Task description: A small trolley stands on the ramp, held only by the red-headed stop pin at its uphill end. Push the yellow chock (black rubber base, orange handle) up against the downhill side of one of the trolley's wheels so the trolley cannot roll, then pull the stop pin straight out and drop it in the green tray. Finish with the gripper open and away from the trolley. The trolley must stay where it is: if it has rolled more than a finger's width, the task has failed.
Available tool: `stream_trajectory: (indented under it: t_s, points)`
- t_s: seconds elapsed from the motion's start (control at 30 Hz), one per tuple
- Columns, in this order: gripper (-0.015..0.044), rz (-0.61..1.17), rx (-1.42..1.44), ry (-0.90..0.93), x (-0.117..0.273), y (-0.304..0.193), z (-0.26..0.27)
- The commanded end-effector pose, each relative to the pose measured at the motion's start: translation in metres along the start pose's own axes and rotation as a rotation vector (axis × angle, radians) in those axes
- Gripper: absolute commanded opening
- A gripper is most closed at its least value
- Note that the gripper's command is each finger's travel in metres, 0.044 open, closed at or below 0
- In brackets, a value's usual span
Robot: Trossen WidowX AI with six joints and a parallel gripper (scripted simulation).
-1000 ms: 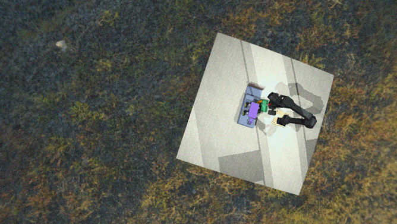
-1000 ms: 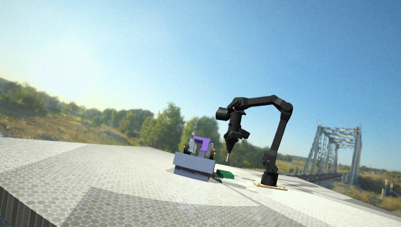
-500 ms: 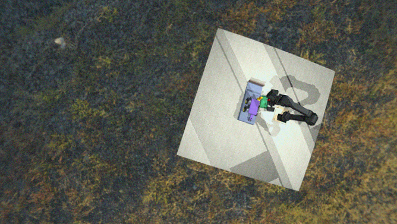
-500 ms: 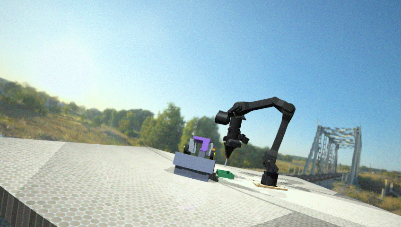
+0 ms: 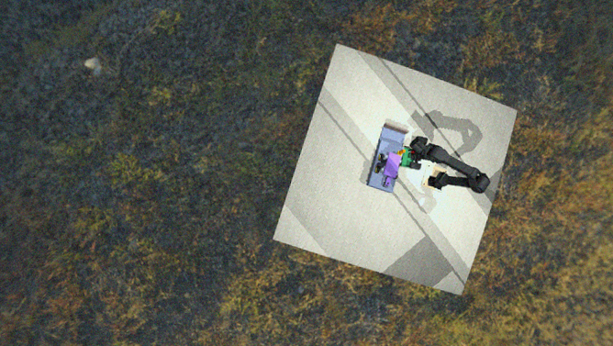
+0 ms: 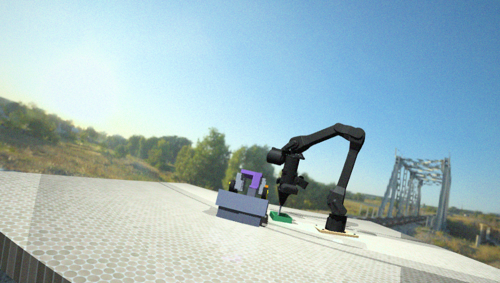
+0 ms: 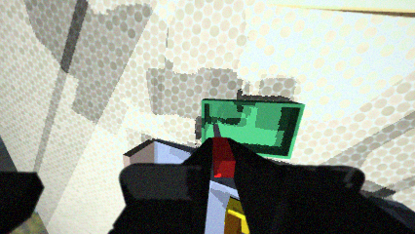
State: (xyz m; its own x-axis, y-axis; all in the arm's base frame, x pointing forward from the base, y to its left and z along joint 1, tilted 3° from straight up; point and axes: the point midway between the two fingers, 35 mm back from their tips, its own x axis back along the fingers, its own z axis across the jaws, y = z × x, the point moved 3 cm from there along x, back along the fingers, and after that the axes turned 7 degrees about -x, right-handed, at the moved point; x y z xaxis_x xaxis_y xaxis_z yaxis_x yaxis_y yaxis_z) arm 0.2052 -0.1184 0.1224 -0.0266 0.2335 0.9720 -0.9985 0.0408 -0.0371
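My gripper (image 5: 412, 153) (image 6: 280, 204) (image 7: 218, 141) is shut on the red-headed stop pin, whose red head (image 7: 223, 157) sits between the fingers. The pin's grey shank (image 6: 279, 210) (image 7: 217, 130) points down over the green tray (image 5: 406, 157) (image 6: 282, 219) (image 7: 253, 102). Whether its tip touches the tray floor is unclear. The purple trolley (image 5: 392, 163) (image 6: 253, 173) stands on the blue-grey ramp (image 5: 391, 135) (image 6: 242, 203) (image 7: 171, 150). The yellow chock (image 5: 400, 153) (image 6: 266, 189) (image 7: 237, 217) with its orange handle is beside the trolley's tray-side wheel; wheel contact is hidden.
The ramp's raised end board (image 5: 395, 127) stands across one end. The tray lies close beside the ramp's long side, between it and the arm's tan base plate (image 5: 426, 173) (image 6: 338, 232). The trolley and ramp are near the gripper. Shadows cross the pale table top (image 5: 334, 197) (image 6: 140, 217).
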Motion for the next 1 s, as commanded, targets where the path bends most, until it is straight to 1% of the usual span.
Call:
stream_trajectory:
  t_s: [0.0, 0.17, 0.2, 0.97]
  points:
    - [0.0053, -0.004, 0.005, 0.004, -0.003, 0.001, 0.001]
    - [0.0184, -0.004, 0.005, 0.004, -0.003, 0.001, -0.002]
    - [0.019, -0.004, 0.005, 0.004, -0.003, 0.001, -0.003]
    - [0.019, -0.004, 0.005, 0.002, -0.005, 0.0, -0.02]
